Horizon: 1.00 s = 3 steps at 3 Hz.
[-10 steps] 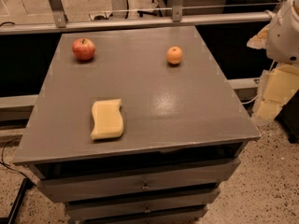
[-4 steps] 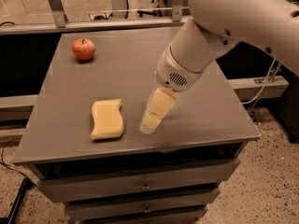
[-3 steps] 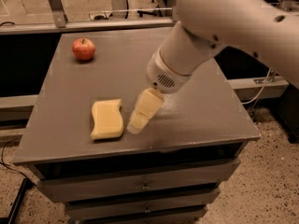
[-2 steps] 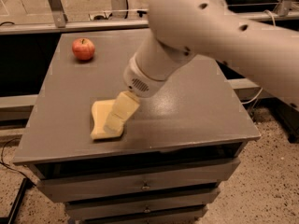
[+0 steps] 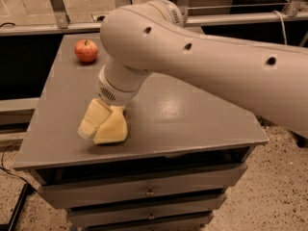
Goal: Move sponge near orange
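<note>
Pale yellow on grey, low and left of centre in the frame: the flat pale yellow foam sponge (image 5: 114, 129) lies on the grey metal tabletop (image 5: 192, 119), close to the table's front edge and toward its left side. Right above it is the robot's blocky pale yellow gripper (image 5: 96, 122), tilted down and to the left, its tip held a little above the tabletop near the sponge's left edge. Gripper and sponge share nearly the same colour and overlap, so whether the gripper is spread, pressed together or pinching the foam cannot be told from this view. Only the right and lower part of the sponge shows clear of it.

Above the gripper comes the ribbed white wrist (image 5: 115, 83), and from there the big cream-coloured robot arm (image 5: 207, 57) sweeps up and across to the right edge of the frame, covering much of the upper and right part of the table. Small dark holes dot its shell.

Over in the upper left, the round red apple (image 5: 86, 50) rests on the table's far left corner, well apart from the sponge. The orange cannot be seen from this view.

Below the tabletop, the cabinet's grey drawers (image 5: 149, 192) stack down the front, each with a small handle at its middle. The speckled floor (image 5: 274, 196) shows at lower right.
</note>
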Each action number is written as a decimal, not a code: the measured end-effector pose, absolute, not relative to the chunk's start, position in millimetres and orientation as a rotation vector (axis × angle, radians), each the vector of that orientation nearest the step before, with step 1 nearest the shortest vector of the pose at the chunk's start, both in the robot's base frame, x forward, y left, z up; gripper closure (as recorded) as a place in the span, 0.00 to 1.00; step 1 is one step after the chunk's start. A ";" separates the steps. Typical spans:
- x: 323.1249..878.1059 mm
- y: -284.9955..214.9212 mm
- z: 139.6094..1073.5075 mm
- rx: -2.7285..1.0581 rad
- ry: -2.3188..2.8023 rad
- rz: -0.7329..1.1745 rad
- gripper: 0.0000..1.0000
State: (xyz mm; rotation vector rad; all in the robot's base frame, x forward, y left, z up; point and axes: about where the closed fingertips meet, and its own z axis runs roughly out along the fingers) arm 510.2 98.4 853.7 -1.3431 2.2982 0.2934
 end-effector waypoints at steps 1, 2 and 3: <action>510.9 110.0 849.3 -1.234 2.385 0.267 0.00; 507.0 107.7 845.2 -1.064 2.495 0.241 0.00; 501.8 99.1 837.4 -0.894 2.586 0.225 0.00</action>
